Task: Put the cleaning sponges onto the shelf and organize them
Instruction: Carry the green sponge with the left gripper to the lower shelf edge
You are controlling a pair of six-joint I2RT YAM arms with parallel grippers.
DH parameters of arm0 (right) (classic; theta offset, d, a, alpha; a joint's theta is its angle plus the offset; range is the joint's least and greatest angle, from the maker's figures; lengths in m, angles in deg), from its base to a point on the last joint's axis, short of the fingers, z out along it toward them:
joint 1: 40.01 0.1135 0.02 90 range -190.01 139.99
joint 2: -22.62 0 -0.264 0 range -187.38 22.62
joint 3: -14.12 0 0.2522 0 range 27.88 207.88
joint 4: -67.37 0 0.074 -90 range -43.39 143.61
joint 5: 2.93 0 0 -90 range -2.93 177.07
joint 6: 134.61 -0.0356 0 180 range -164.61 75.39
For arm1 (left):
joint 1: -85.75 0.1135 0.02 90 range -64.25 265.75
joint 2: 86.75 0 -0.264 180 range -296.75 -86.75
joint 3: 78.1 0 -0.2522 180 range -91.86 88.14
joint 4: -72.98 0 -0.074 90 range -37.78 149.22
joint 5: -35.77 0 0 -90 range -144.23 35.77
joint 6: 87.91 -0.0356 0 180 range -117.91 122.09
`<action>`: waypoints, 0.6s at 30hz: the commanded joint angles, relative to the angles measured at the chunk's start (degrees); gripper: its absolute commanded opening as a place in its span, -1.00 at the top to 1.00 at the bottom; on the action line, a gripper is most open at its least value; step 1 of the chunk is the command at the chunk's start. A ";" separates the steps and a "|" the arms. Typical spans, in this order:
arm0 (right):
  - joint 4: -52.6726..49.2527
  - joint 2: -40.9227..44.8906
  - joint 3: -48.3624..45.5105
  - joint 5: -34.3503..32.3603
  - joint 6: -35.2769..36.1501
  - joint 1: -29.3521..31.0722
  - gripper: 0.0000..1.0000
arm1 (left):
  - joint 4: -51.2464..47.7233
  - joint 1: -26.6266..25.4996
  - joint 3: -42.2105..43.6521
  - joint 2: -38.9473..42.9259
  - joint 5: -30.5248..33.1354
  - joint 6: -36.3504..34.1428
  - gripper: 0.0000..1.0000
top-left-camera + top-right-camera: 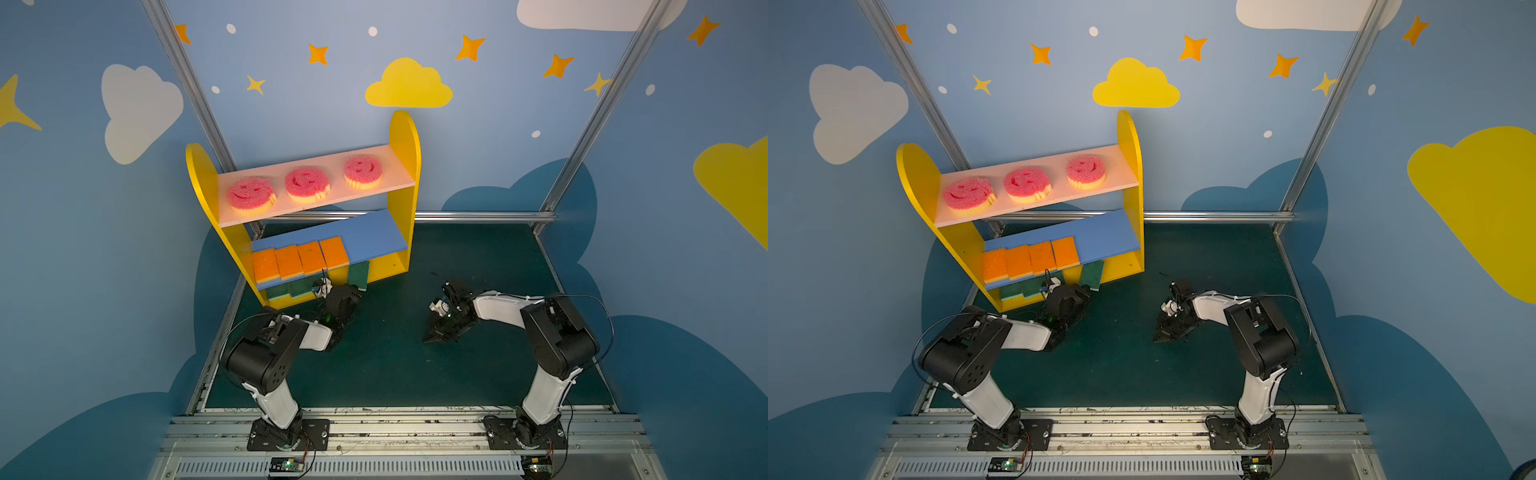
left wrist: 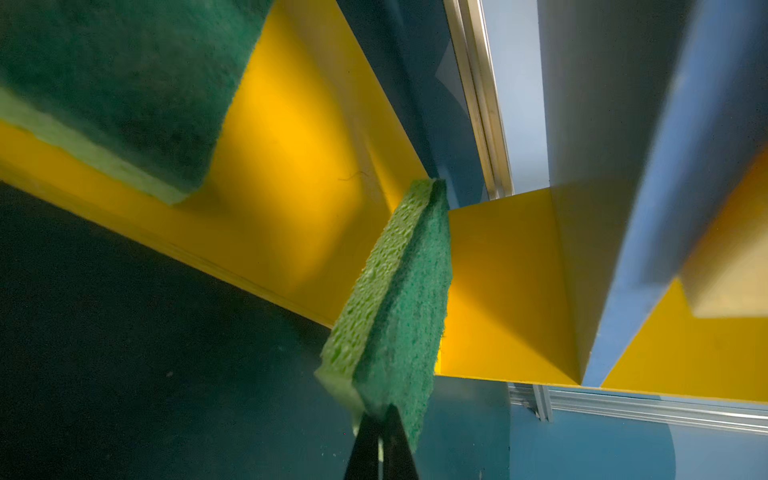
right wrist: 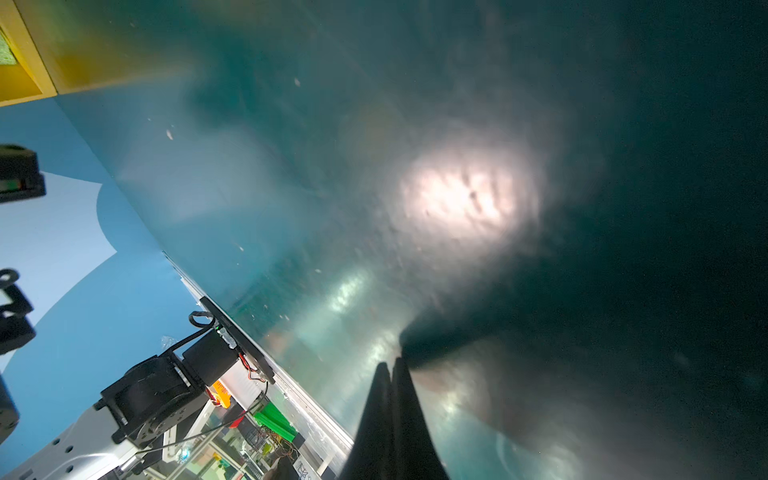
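The shelf (image 1: 405, 137) (image 1: 1129, 133) stands on the dark green worktop (image 1: 395, 374) toward its far left corner, turned at an angle to the far edge. In both top views three pink smiley sponges (image 1: 306, 183) (image 1: 1026, 183) lie face up in a row along the pink upper board (image 1: 399, 168), apart from one another. Four orange sponges (image 1: 311, 255) (image 1: 1042, 255) lie side by side, touching, on the left half of the blue lower board (image 1: 374, 237), at its front edge. Below them, flat green sponges (image 1: 276, 293) (image 2: 104, 83) lie on the yellow base (image 1: 386, 266) near its left end. The blue lower board and the left arm hide part of them, so their number cannot be told.

The left end effector (image 2: 380, 436) is closed on the held green sponge (image 2: 395, 299) (image 1: 358, 274), pinching one short end. That sponge stands on its long edge, with the dark scouring face to one side and the pale foam to the other. It reaches in over the front edge of the yellow base, between the flat green sponges and the right side panel. Whether it touches the base cannot be told.

The right end effector (image 3: 391, 368) (image 1: 428, 340) is closed with nothing between its fingers. Its tips point down low over the worktop near its middle, well apart from the shelf.
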 commanded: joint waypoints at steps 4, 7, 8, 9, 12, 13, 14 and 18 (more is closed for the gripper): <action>-0.62 -2.12 1.00 0.33 1.54 -1.21 1.00 | 15.20 1.11 -1.88 -8.20 1.58 2.19 0.94; -0.42 -2.39 0.83 0.77 1.80 -1.75 1.00 | 15.78 1.27 -2.86 -10.32 1.91 2.73 0.94; -0.40 -2.47 0.68 0.81 1.89 -1.91 1.00 | 15.78 1.23 -3.00 -10.68 2.43 2.73 0.94; -0.28 -2.43 0.57 0.90 1.98 -2.07 1.00 | 15.81 1.27 -3.02 -10.90 2.95 2.80 0.94; 0.17 -2.69 0.17 1.27 1.98 -2.57 1.00 | 16.65 1.28 -3.09 -11.82 4.88 2.65 0.94; 0.36 -2.82 0.13 1.45 1.98 -2.66 1.00 | 16.89 1.26 -3.25 -12.07 5.44 2.57 0.94; 0.52 -2.98 0.04 1.56 1.98 -2.74 1.00 | 17.04 1.21 -3.47 -12.37 5.73 2.61 0.94; 0.83 -3.27 0.04 2.06 1.89 -2.84 1.00 | 17.27 1.34 -4.62 -13.36 5.87 2.38 0.94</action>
